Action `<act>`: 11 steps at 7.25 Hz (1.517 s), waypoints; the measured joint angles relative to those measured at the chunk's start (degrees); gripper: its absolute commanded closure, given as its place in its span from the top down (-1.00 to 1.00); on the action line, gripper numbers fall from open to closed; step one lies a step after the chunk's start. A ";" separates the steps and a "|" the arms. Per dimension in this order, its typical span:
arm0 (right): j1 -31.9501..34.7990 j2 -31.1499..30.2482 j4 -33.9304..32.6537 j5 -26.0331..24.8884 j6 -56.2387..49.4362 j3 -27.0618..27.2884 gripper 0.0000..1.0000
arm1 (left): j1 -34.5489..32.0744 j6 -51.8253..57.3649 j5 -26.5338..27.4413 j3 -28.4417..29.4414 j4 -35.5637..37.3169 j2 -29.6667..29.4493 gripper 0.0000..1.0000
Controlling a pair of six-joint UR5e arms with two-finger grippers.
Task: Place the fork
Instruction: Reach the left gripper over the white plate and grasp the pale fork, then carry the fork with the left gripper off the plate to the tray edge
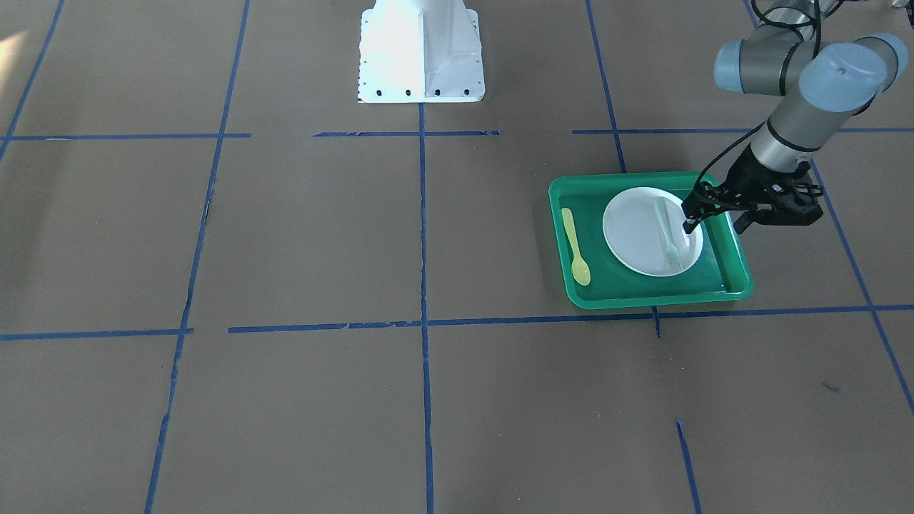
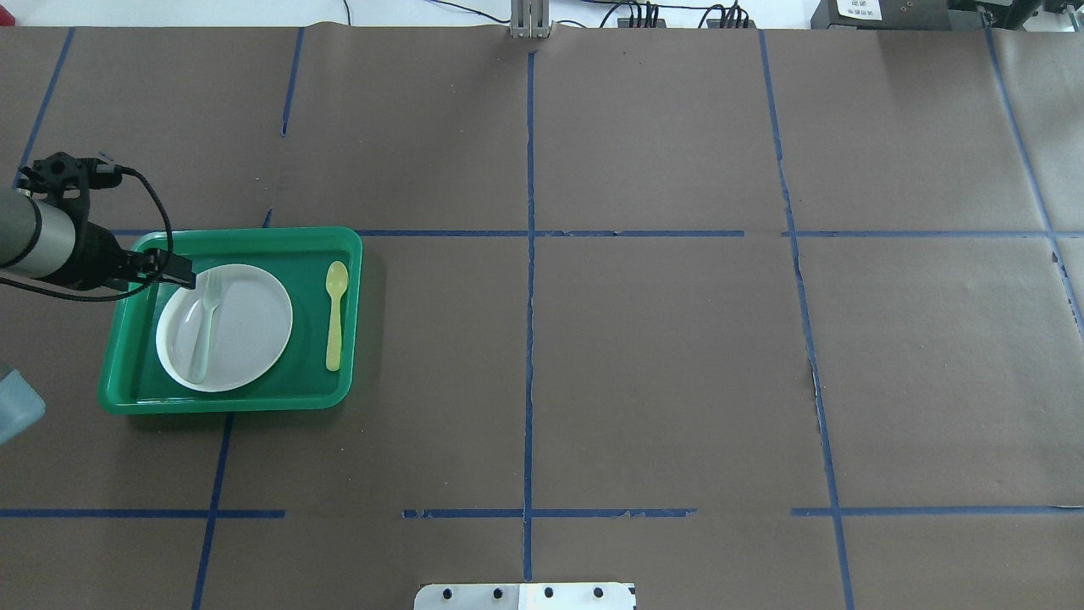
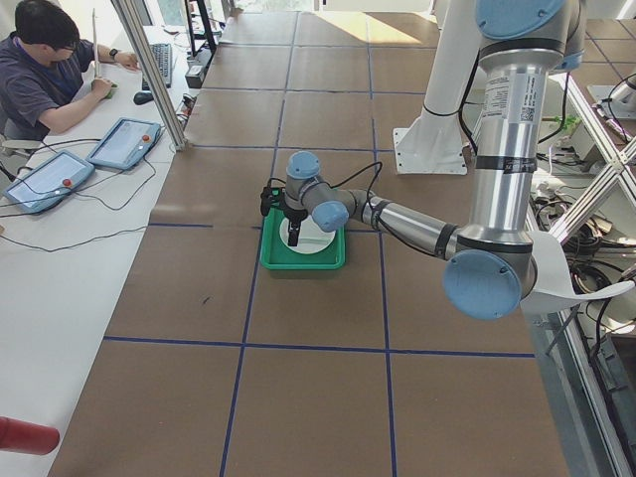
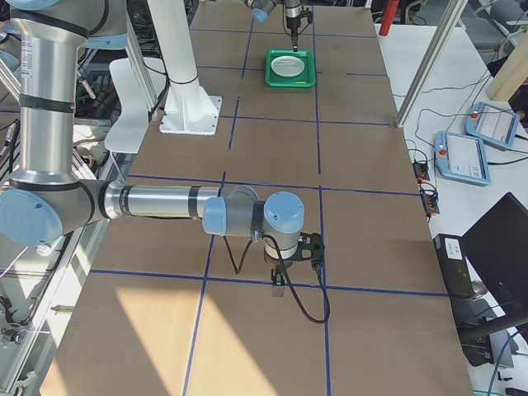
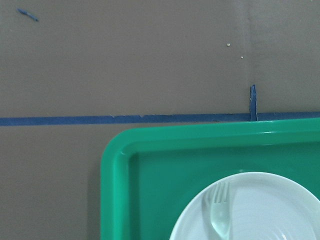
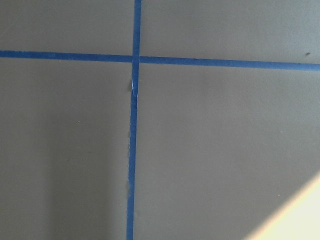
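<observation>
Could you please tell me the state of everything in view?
green tray: flat on the table.
white plate: resting in the tray, right side up.
fork: lying flat on the plate, ungripped.
yellow spoon: on the tray floor, apart from the plate.
left gripper: open, empty, over the plate's edge.
right gripper: above the table; open or shut unclear.

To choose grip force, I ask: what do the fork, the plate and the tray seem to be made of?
The fork looks like translucent plastic: the plate shows through it. The plate is white, matte, plastic or paper. The tray seems glossy green plastic; its rim glints.
</observation>
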 measured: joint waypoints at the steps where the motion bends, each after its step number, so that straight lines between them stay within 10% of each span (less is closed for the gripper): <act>1: 0.00 0.00 0.00 0.00 0.00 0.00 1.00 | 2.31 -2.34 1.41 0.97 -2.13 -0.02 0.80; 6: 0.00 0.00 0.00 0.00 0.00 -0.04 1.00 | 6.69 -4.04 2.79 3.10 -3.62 -0.03 0.61; 7: 0.00 0.00 0.00 0.00 0.00 -0.04 1.00 | 7.03 -4.06 2.77 3.42 -3.63 0.01 0.36; 9: 0.00 0.00 0.00 0.00 0.00 -0.02 1.00 | 7.37 -4.20 2.54 3.52 -3.63 0.02 -0.78; 11: 0.00 0.00 0.00 0.00 0.00 -0.02 1.00 | 7.39 -4.32 2.12 3.37 -3.60 -0.01 -1.00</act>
